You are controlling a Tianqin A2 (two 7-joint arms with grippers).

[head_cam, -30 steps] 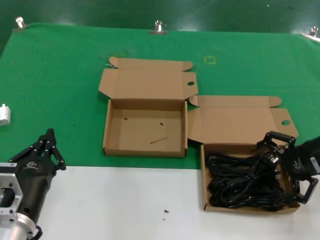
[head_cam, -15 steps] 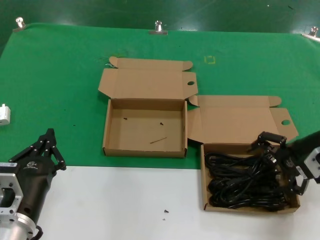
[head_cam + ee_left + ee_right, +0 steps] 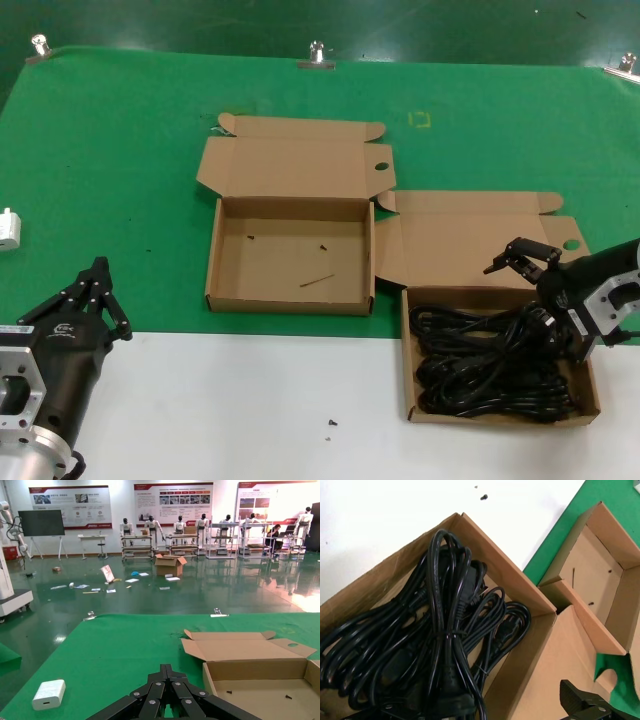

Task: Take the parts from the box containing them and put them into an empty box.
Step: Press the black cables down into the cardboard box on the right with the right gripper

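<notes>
You are only starting: all the cables (image 3: pixel 490 360) are lying heaped in the box on your right (image 3: pixel 408 350), and the speckled box (image 3: pixel 290 300) on the green mat is holding none. Your right gripper (image 3: pixel 545 290) is hanging spread over the heap's far right edge, pinching nothing. Your left gripper (image 3: pixel 98 290) is waiting pressed together above the tabletop's (image 3: pixel 240 410) near left side.

A green mat (image 3: pixel 120 150) covers the far part of the counter, held by metal clips (image 3: pixel 316 55) along its back edge, with a bare white strip (image 3: pixel 250 410) nearest the camera. Beyond lies a hall with a glossy dark green floor (image 3: pixel 150 600), white walls hung with posters (image 3: pixel 172 502), a dark board on a stand (image 3: pixel 41 523), and shelving racks (image 3: pixel 225 537) lined with white humanoid figures (image 3: pixel 151 527).
</notes>
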